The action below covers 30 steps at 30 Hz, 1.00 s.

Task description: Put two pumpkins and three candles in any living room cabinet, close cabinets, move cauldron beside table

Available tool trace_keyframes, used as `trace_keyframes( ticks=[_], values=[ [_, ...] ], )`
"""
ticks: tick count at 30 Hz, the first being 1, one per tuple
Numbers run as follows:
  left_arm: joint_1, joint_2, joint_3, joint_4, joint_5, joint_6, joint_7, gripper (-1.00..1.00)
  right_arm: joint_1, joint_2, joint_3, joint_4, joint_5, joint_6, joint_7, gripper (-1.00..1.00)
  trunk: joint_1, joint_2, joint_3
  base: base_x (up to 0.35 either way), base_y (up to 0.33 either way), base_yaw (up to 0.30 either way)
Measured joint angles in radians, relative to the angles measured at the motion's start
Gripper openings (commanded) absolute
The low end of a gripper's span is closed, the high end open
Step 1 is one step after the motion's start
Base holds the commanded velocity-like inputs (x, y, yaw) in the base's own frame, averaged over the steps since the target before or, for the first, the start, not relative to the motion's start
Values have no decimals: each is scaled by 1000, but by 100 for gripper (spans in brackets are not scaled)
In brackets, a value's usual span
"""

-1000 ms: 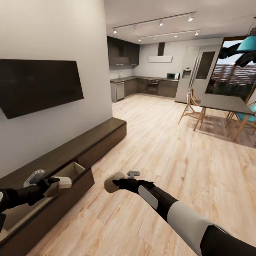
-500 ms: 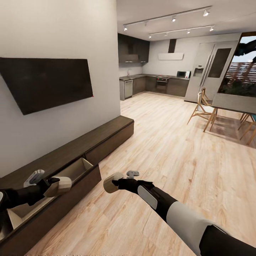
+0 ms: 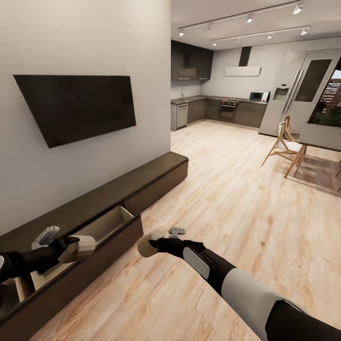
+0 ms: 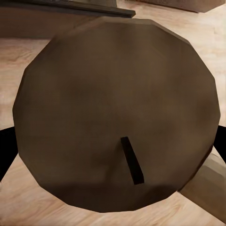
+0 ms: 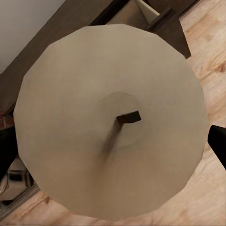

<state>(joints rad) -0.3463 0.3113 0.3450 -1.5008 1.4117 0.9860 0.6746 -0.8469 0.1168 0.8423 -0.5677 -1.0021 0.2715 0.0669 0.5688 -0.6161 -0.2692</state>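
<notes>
Two candles, one clamped in left fingers (image 3: pixel 71 246) over open cabinet (image 3: pixel 109 222) drawer, other in right fingers (image 3: pixel 158 242) well above floor.

In our wrist pictures each candle (image 4: pixel 115 113) (image 5: pixel 110 120) hides nearly all of the scene behind it. The cabinet (image 3: pixel 113 201) runs off the picture's edge, and our left arm hides part of its open drawer (image 3: pixel 102 227).

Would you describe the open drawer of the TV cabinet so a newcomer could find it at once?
Below the wall-mounted TV runs the long, low dark brown cabinet. Its open drawer sits beside the left gripper, which holds a candle. The drawer is pulled out, showing a pale beige interior; the neighbouring front is shut.
</notes>
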Motion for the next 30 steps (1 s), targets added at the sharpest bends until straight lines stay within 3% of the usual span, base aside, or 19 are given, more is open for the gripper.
trace_keyframes(
  ticks=[8,30],
  values=[
    [2,0,-1,0,1,0,0,-100,0,-1,0,0,0,0,1,-100,-19,35,6,0,0,162],
    [4,0,0,0,0,0,0,-100,0,0,0,-1,1,0,3,-100,-104,190,47,0,0,161]
  ],
)
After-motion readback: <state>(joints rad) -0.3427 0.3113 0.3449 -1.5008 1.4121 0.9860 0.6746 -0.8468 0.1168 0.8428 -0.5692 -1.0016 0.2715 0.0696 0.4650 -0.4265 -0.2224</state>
